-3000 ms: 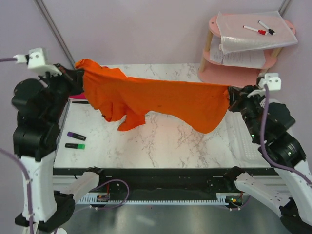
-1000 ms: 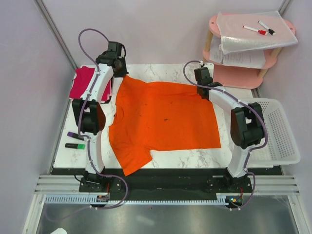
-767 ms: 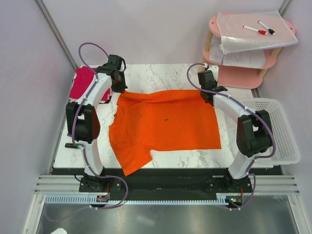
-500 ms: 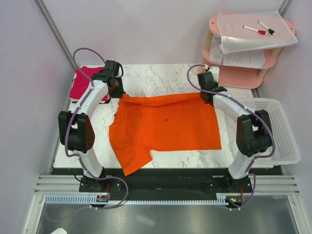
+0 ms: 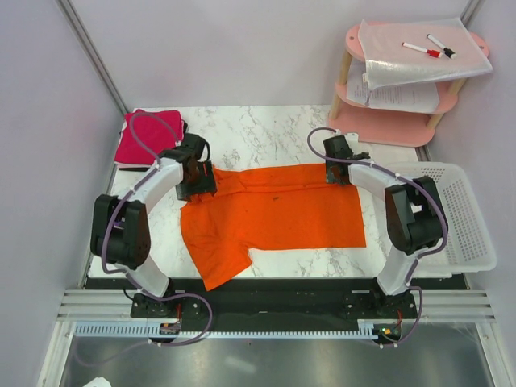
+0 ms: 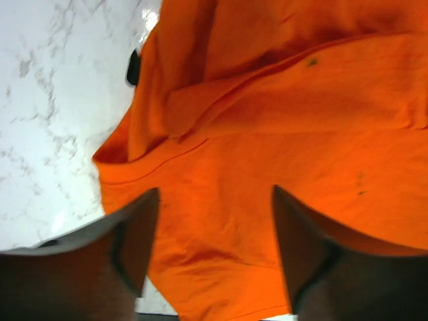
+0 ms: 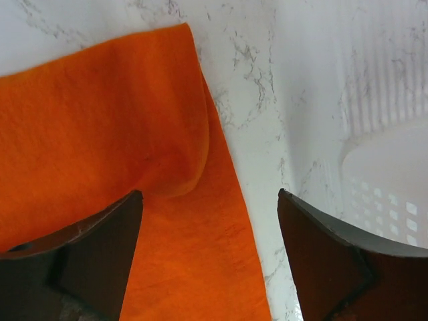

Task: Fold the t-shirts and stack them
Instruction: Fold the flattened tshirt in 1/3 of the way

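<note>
The orange t-shirt [image 5: 274, 211] lies flat on the marble table, its far edge folded over toward the near side, one sleeve sticking out at the near left. My left gripper [image 5: 196, 179] hangs over the shirt's left folded edge, open, with orange cloth [image 6: 267, 134] below and nothing between the fingers [image 6: 214, 194]. My right gripper [image 5: 339, 171] is over the shirt's right folded corner [image 7: 100, 120], also open and empty [image 7: 208, 194]. The magenta-pink t-shirt [image 5: 145, 137] sits folded at the table's back left corner.
A white plastic basket [image 5: 461, 216] stands at the table's right edge, close to the right arm [image 7: 388, 154]. A pink two-tier stand [image 5: 379, 121] with paper sheets and markers is at the back right. Purple walls close in both sides.
Both grippers dragged the orange shirt's far edge toward the near side, folding it over, then opened and let the cloth go. The magenta shirt is uncovered now.
</note>
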Available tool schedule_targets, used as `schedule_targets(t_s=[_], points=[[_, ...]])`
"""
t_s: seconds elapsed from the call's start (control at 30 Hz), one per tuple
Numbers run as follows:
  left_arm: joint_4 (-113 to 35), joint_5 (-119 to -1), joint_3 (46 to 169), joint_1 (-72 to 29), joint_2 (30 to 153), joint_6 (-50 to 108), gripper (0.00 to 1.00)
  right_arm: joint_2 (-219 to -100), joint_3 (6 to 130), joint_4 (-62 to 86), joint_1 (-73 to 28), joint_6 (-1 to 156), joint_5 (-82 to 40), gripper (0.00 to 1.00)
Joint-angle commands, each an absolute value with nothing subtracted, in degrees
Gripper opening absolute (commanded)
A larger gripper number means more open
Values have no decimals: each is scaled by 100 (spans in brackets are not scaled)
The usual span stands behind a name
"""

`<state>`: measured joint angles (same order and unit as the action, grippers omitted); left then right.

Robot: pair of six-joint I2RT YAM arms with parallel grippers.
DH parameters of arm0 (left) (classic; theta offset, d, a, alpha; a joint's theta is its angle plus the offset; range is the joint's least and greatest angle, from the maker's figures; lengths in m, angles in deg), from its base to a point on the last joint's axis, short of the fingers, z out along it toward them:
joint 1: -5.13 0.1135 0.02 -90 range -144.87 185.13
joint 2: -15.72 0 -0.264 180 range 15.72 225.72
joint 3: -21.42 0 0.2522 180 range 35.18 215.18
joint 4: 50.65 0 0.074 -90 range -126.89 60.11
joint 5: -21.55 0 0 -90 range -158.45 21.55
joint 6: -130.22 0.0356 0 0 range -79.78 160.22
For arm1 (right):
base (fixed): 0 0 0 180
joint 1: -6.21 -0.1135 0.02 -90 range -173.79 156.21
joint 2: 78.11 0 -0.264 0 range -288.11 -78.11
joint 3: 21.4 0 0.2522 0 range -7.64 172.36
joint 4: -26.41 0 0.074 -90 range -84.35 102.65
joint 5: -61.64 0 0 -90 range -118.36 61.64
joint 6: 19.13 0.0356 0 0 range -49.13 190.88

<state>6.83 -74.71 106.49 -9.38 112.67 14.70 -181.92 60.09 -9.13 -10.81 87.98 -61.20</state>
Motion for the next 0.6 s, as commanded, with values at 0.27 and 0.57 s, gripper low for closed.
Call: schedule_targets(t_s=[0.27, 0.57], points=[[73, -7855, 11173, -920, 10800, 1253, 79, -17672, 6013, -712, -1084, 8880, -6097, 88], [63, -7865, 11973, -929, 11952, 1534, 61, -17963, 5986, -712, -1076, 8925, -6062, 88]])
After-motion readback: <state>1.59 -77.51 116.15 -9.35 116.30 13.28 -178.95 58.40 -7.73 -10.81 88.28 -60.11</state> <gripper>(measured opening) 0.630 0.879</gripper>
